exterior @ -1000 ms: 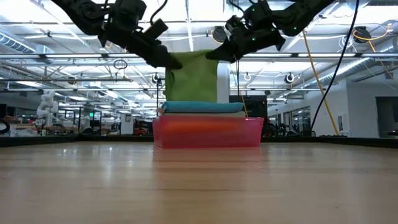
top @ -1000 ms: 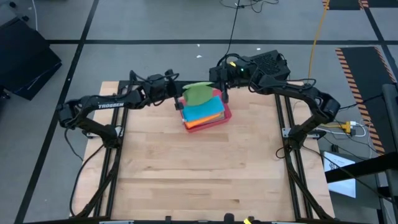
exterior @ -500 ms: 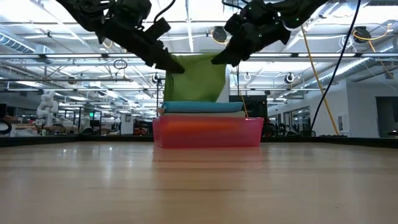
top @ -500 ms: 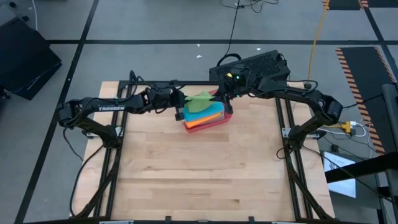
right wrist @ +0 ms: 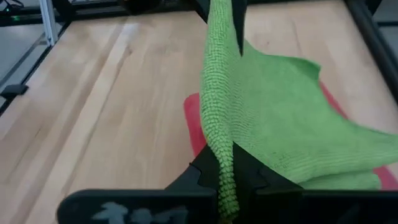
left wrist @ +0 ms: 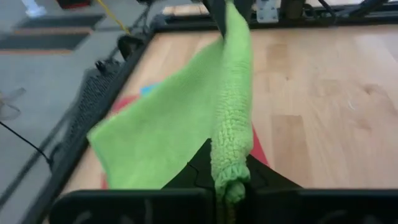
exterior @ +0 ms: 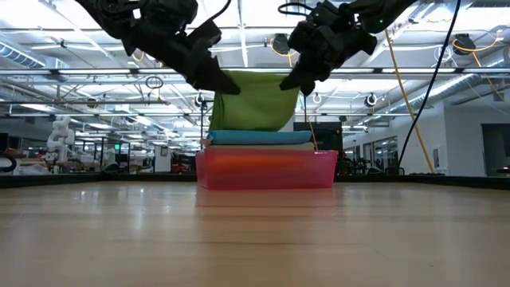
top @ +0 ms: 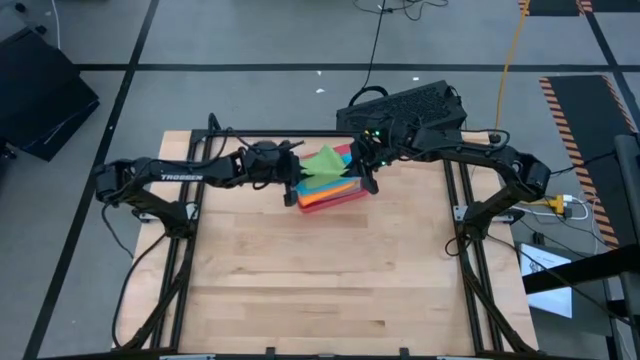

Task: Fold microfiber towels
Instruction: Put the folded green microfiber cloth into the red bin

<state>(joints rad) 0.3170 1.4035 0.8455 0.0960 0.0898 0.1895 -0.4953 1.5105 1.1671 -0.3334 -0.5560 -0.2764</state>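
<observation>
Held 1 bright green towel (top: 325, 164) stretched above the stack in the red tray (exterior: 267, 170) at the desk's (top: 320, 270) far side. Left fingers (left wrist: 231, 190) clenched on one edge, right fingers (right wrist: 225, 163) clenched on the opposite edge.

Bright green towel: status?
Left gripper and right gripper shut on bright green towel, stretched above red tray stack. Nothing blocking.

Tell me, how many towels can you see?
4 show: a bright green towel held up by the left gripper and right gripper, a blue one, an orange one and a grey one stacked in the red tray. More may be hidden.
</observation>
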